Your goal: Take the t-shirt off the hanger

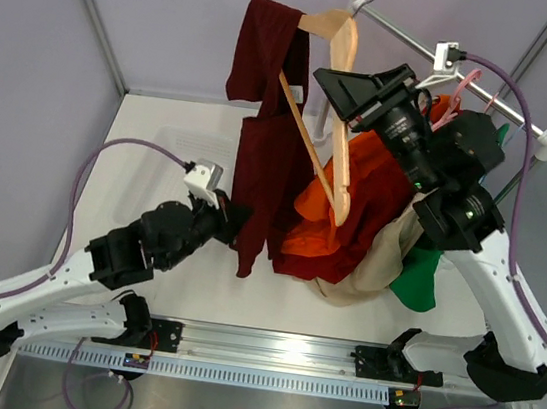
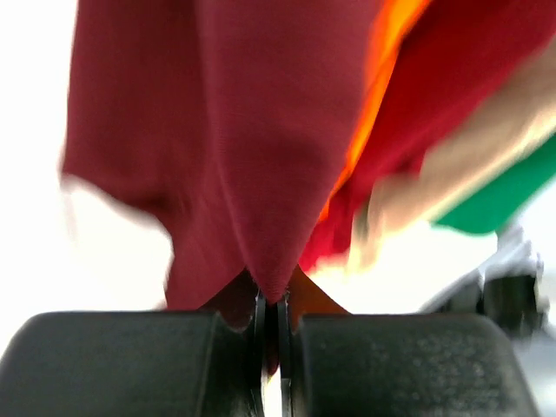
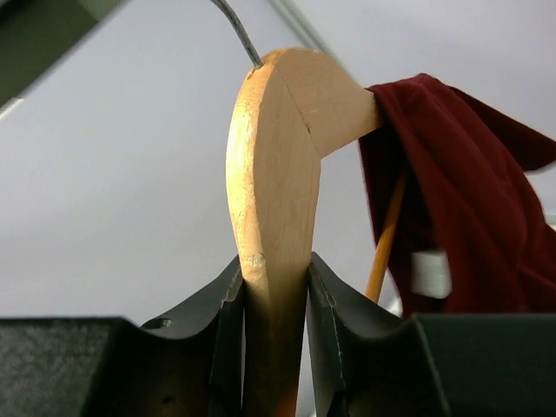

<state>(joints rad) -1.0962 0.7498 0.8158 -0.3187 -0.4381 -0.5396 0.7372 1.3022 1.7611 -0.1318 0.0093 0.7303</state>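
Maroon half-freed: pinched dark maroon t-shirt [image 1: 264, 163] in left gripper [image 2: 271, 302], clamped pale wooden hanger [image 3: 274, 165] in right gripper [image 3: 274, 278], left far shoulder hooked.

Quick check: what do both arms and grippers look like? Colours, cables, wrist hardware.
Left arm and right arm: white link shells, black joints and bases, purple cables. Left gripper and right gripper: matte black blocky fingers. Small white camera box on the left wrist.
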